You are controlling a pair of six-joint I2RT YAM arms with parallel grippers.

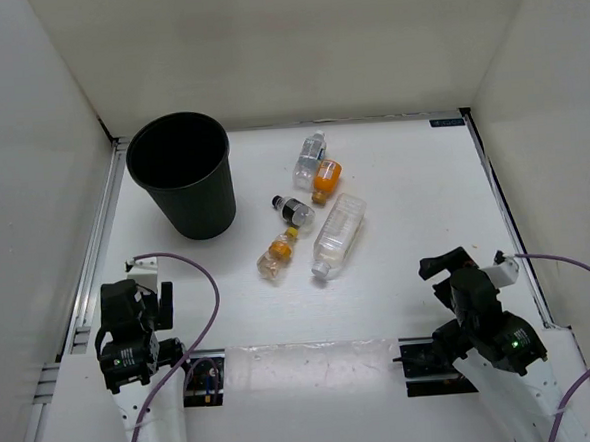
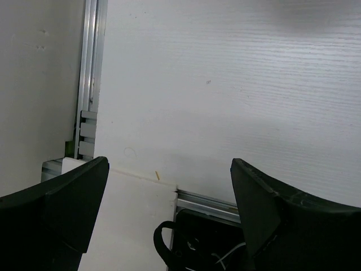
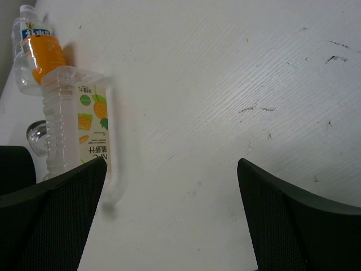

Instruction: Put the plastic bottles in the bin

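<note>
The black bin [image 1: 182, 178] stands upright at the back left. Five plastic bottles lie on the table to its right: a clear labelled one [image 1: 310, 157], an orange one [image 1: 326, 178], a black-capped one [image 1: 293, 210], a small orange one with a yellow cap [image 1: 276, 257] and a larger clear ribbed one [image 1: 338, 235]. My left gripper [image 1: 143, 282] is open and empty near the front left, over bare table [image 2: 169, 214]. My right gripper [image 1: 446, 268] is open and empty at the front right [image 3: 172, 214]. Its view shows the ribbed bottle [image 3: 73, 124], the orange bottle [image 3: 48, 53] and the labelled bottle [image 3: 22, 34] to its left.
White walls enclose the table on the left, back and right. An aluminium rail [image 1: 100, 233] runs along the left edge and also shows in the left wrist view [image 2: 90, 73]. Cables [image 1: 204, 287] loop from both arm bases at the front edge.
</note>
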